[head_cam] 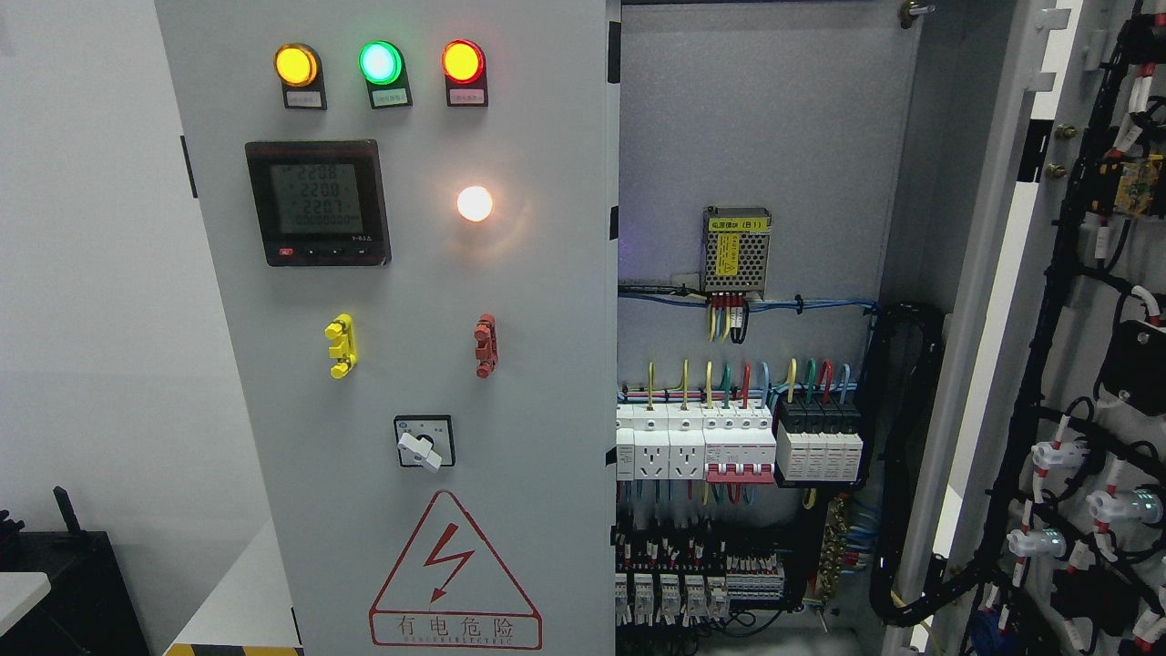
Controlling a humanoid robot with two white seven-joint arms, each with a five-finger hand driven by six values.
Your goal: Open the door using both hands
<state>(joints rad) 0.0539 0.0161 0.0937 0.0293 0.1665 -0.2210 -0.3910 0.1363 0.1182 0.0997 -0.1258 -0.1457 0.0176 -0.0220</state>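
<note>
The grey electrical cabinet has two doors. Its left door (528,301) is closed and carries yellow, green and red lamps, a digital meter (317,202), a lit white lamp, a yellow handle (341,345), a red handle (485,345) and a rotary switch (422,443). The right door (1084,364) stands swung wide open at the picture's right, its inner side showing black cable bundles. Between them the cabinet interior (756,137) lies exposed, with breakers (738,442) and coloured wires. Neither of my hands nor arms shows anywhere.
A small power supply (737,249) hangs on the back panel. A red warning triangle (454,572) marks the left door's lower part. A dark box (64,583) and a white surface sit at the lower left, by a white wall.
</note>
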